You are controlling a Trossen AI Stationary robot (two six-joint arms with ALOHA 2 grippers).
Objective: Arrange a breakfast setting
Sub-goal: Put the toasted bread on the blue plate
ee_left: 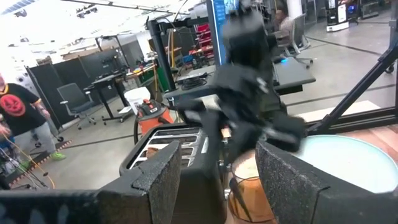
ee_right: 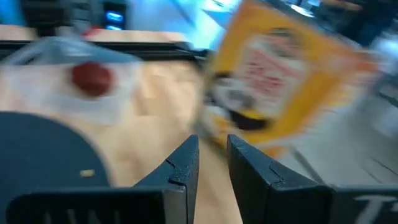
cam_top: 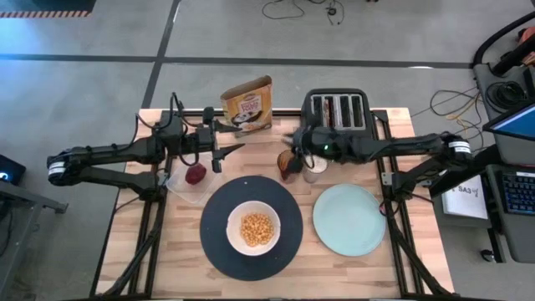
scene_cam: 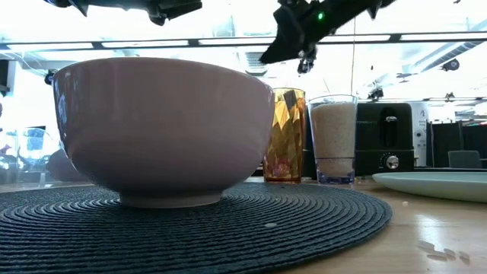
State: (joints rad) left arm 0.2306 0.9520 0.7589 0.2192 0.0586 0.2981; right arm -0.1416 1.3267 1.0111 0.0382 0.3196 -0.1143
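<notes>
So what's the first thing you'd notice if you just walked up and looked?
Probably the white bowl with yellow cereal in it, sitting in the middle of the large black round placemat at the table's front. Next, the bright cereal box standing at the back edge beside the black toaster. Both dark arms reach in over the table, and the pale green plate lies bare to the bowl's right.

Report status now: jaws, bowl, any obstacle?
Left gripper open, empty, above and to the right of the fruit. Right gripper empty, over the glasses. Bowl on black placemat, cereal inside. Nothing blocking.
</notes>
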